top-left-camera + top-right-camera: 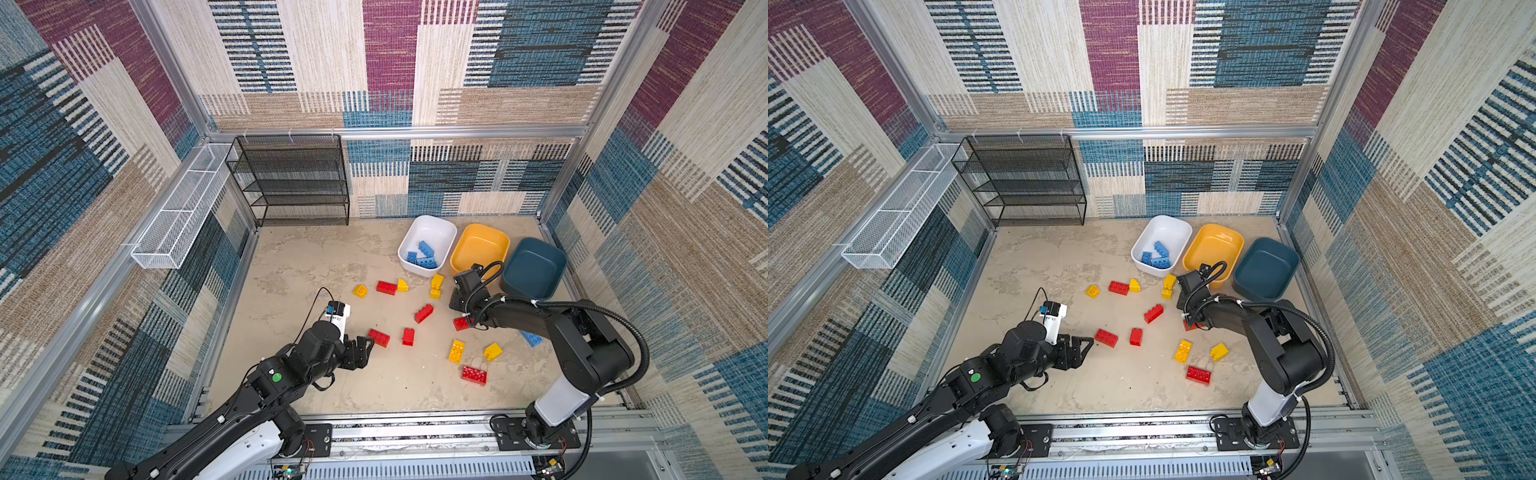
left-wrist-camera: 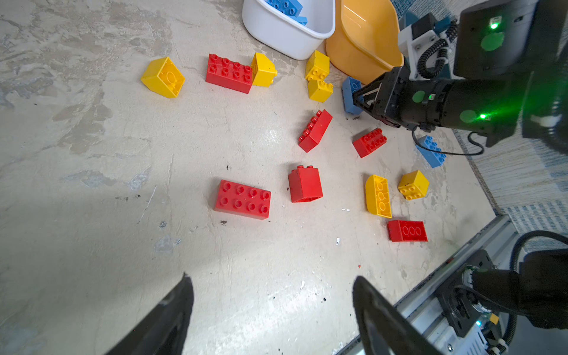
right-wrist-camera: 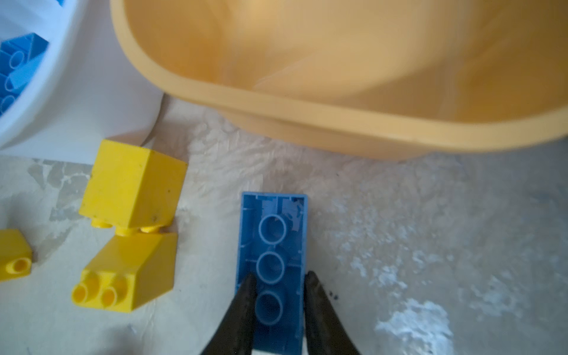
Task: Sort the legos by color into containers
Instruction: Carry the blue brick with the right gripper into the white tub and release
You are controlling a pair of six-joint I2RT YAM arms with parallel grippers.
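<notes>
left claw (image 2: 272,278) sits nearest the base; jaws wide apart, nothing in them; it hangs just short of a red 2x4 brick (image 2: 242,199) lying studs-up.

right claw (image 3: 278,281) is further out; jaws clamped on a blue brick (image 3: 272,239), pinching its short width at the near end; hollow underside with three tube rings faces the wrist camera; long axis runs straight ahead toward the yellow-orange tub (image 3: 338,120); can't tell if it's clear of the floor (image 1: 311,270).

what the move turns on: the white tub (image 1: 440,228) already holds several blue bricks (image 1: 424,253); in both top views it lies beyond and left of the right claw, past a touching pair of yellow bricks (image 1: 436,286); the tub dead ahead is the wrong colour; my read is lift, then swing left; right arm is the nearer one.

bricks are hard glossy studded plastic; tubs smooth with rounded corners; floor mottled matt beige.

dark teal tub (image 1: 534,270) is far right and empty; yellow-orange tub is empty too.
</notes>
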